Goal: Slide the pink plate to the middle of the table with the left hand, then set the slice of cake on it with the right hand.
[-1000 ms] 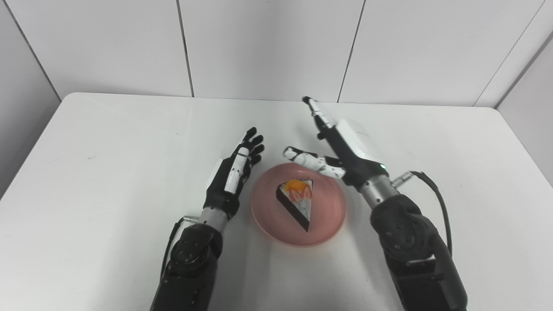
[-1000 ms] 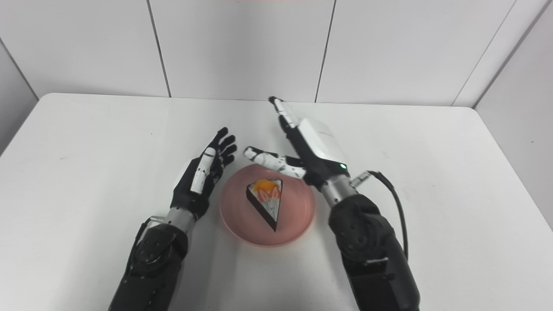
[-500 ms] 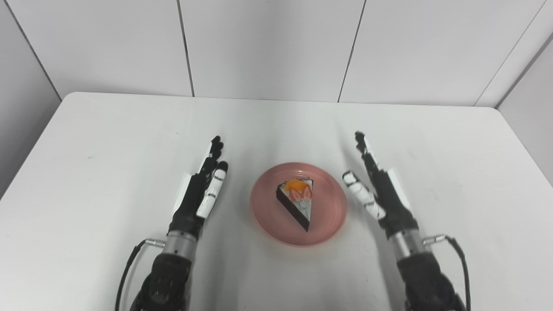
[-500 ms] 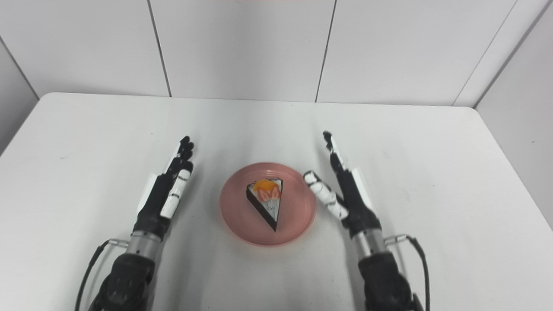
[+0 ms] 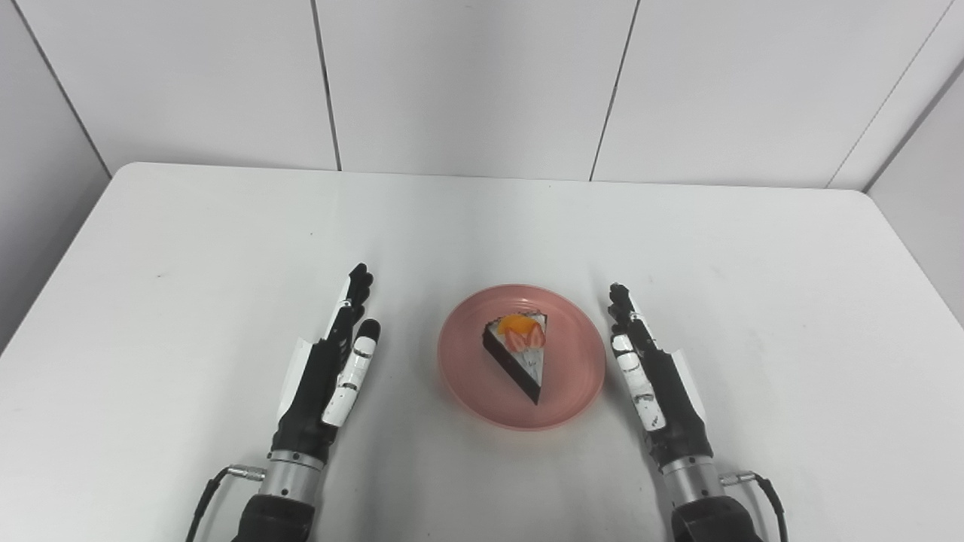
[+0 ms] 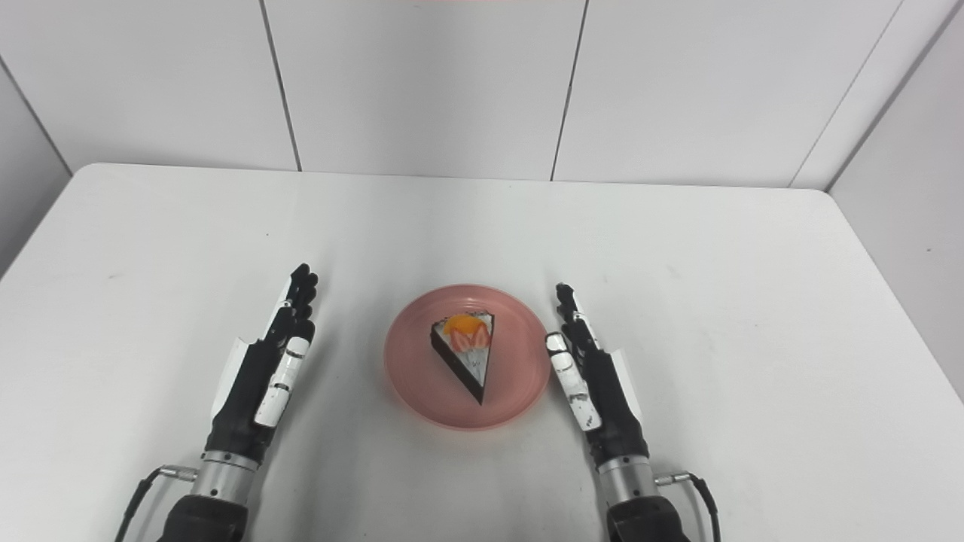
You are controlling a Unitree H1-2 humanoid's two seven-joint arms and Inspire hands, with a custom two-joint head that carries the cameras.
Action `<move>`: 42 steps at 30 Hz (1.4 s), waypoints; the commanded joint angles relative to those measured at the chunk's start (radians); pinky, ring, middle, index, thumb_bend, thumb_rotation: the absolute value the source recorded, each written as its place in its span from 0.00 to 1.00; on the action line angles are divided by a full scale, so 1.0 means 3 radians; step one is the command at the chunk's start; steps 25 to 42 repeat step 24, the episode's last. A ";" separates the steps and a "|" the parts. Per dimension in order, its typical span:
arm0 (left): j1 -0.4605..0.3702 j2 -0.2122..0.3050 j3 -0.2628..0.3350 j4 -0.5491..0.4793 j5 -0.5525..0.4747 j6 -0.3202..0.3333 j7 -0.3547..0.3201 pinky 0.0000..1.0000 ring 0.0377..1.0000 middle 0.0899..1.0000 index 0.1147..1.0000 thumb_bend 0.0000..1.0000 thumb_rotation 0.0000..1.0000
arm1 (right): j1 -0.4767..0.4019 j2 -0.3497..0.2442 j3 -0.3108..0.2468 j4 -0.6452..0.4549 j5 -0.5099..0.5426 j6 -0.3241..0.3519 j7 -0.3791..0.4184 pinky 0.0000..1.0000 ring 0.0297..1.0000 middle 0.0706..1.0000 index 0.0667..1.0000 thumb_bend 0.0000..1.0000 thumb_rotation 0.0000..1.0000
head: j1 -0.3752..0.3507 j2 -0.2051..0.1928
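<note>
My left robot hand and right robot hand hover flat-fingered and empty above the bench. Between them sits the pink plate carrying the slice of cake. My right fingertips hover just beside its rim; a stray twitch could nudge it off centre.

Table: smooth matt white top, faint dark specks. Pink plate between the hands: smooth, slight sheen, plastic-looking. Slice of cake on it: dark matt sides, glossy fruit on top. Left hand and right hand: black and white hard plastic shells, bare metal wrist cuffs.
</note>
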 commanded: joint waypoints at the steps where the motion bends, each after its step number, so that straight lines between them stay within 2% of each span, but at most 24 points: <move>1: 0.0123 0.0056 0.0022 0.0182 -0.0092 0.0058 -0.0037 0.99 1.00 1.00 1.00 0.44 1.00 | -0.0071 0.0020 -0.0034 -0.0018 0.0067 0.0001 -0.0025 0.99 0.99 0.98 0.96 0.23 1.00 | -0.0001 -0.0003; 6: 0.0064 0.0102 0.0043 0.0204 -0.0200 0.0151 -0.0130 0.98 1.00 1.00 1.00 0.43 1.00 | -0.0128 -0.0002 -0.0023 0.0043 0.0054 0.0059 -0.0012 0.98 0.98 0.97 0.96 0.21 1.00 | -0.0049 0.0004; 10: 0.0056 0.0112 0.0024 0.0182 -0.0229 0.0218 -0.0182 0.97 1.00 1.00 0.98 0.41 1.00 | -0.0146 -0.0011 -0.0017 0.0050 0.0049 0.0112 -0.0002 0.97 0.98 0.97 0.96 0.24 1.00 | -0.0055 0.0009; 20: 0.0064 0.0109 -0.0005 0.0100 -0.0194 0.0339 -0.0195 0.96 0.98 0.98 0.96 0.42 1.00 | -0.0151 -0.0044 -0.0008 0.0023 0.0030 0.0133 0.0009 0.96 0.96 0.96 0.96 0.27 1.00 | -0.0038 0.0005; 42: 0.0057 0.0114 -0.0009 0.0132 -0.0223 0.0316 -0.0212 0.97 0.98 0.98 0.96 0.44 1.00 | -0.0144 -0.0049 -0.0003 0.0035 0.0036 0.0120 0.0013 0.96 0.96 0.95 0.96 0.25 1.00 | -0.0055 -0.0018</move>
